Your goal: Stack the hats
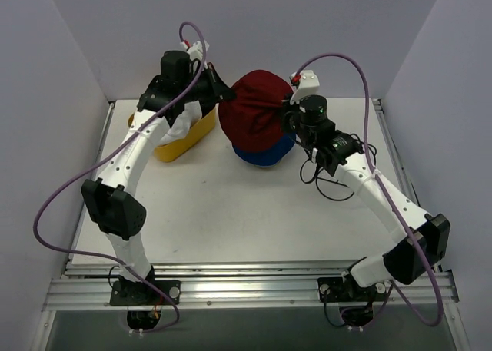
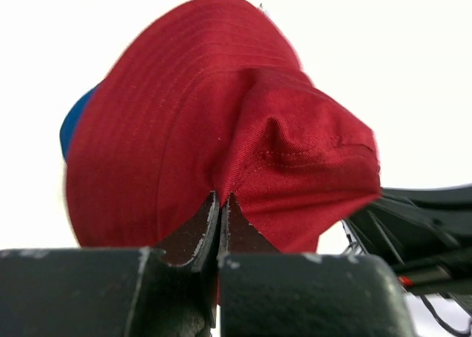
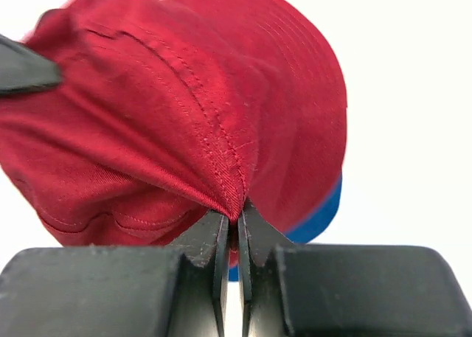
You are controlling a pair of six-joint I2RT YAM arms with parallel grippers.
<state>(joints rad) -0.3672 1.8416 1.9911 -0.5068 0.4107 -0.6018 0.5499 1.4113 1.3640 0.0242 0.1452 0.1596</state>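
Observation:
A maroon bucket hat hangs stretched between my two grippers at the back of the table. It sits over a blue hat, whose brim shows beneath it. My left gripper is shut on the maroon hat's left edge. In the left wrist view the fingertips pinch a fold of the maroon hat, and a sliver of the blue hat shows behind. My right gripper is shut on the opposite edge. In the right wrist view its tips clamp the maroon hat's seam, with the blue hat below.
A yellow basket stands at the back left beside the hats, with white fabric in it under my left arm. Grey walls close in the table at the back and on both sides. A black wire stand stands on the table near my right arm.

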